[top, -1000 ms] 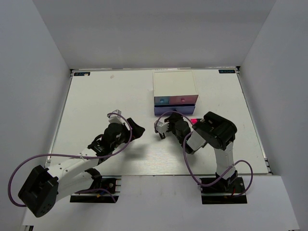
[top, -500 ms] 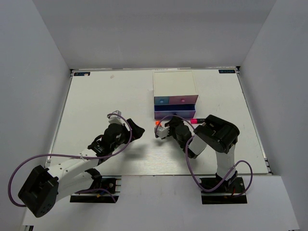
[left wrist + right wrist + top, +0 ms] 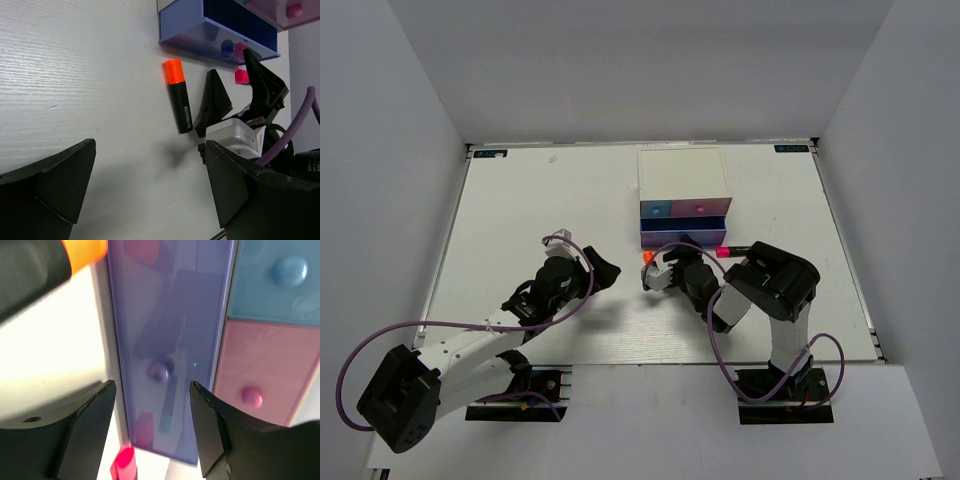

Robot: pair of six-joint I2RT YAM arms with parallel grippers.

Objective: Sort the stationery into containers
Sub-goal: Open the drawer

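Holds nothing in the right gripper (image 3: 151, 385), jaws wide apart, facing the knob (image 3: 159, 370) of the blue-purple drawer (image 3: 170, 315); finds the orange highlighter (image 3: 179, 102) lying flat just beside; could bump it and roll it away, or push the drawer shut; left gripper (image 3: 149, 145) apart too, empty.

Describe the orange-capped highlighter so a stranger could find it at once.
Start at the white box at the far middle of the table; its wide blue-purple drawer stands pulled out. Just in front of that drawer's left end lies the orange-capped highlighter, beside the right arm's fingers. Its orange cap distinguishes it from the pink-capped highlighter at the right end.
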